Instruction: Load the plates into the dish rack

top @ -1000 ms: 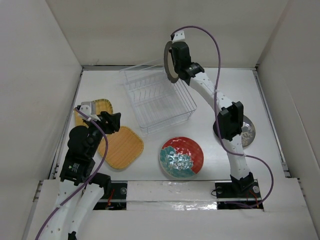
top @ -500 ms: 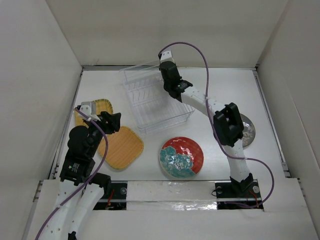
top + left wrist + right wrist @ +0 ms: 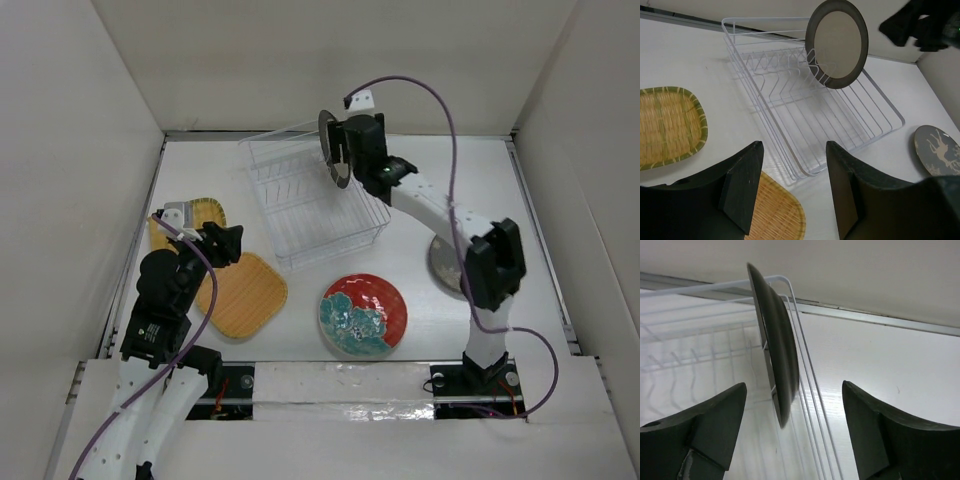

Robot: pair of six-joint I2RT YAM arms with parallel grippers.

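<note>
The dark-rimmed plate [image 3: 331, 148] stands on edge, tilted, at the far right side of the clear dish rack [image 3: 300, 215]. My right gripper [image 3: 343, 153] is open just beside it. In the right wrist view the plate [image 3: 778, 355] shows edge-on ahead of the gripper [image 3: 794, 390], touching neither finger. My left gripper [image 3: 795, 150] is open and holds nothing, hovering over a yellow woven plate [image 3: 775, 215] near the rack's [image 3: 790, 165] front corner. The red-teal floral plate [image 3: 363, 314] lies flat in front of the rack. The grey deer plate [image 3: 937, 150] lies to the right.
A second yellow woven plate [image 3: 667, 127] lies left of the rack, partly under my left arm [image 3: 165, 290]. My right arm [image 3: 485, 260] covers most of the deer plate in the top view. White walls [image 3: 90, 150] close in the table.
My right gripper carried the dark-rimmed plate sideways over the rack, opened and let it go. The plate now stands in the rack. The left arm has stayed put.
</note>
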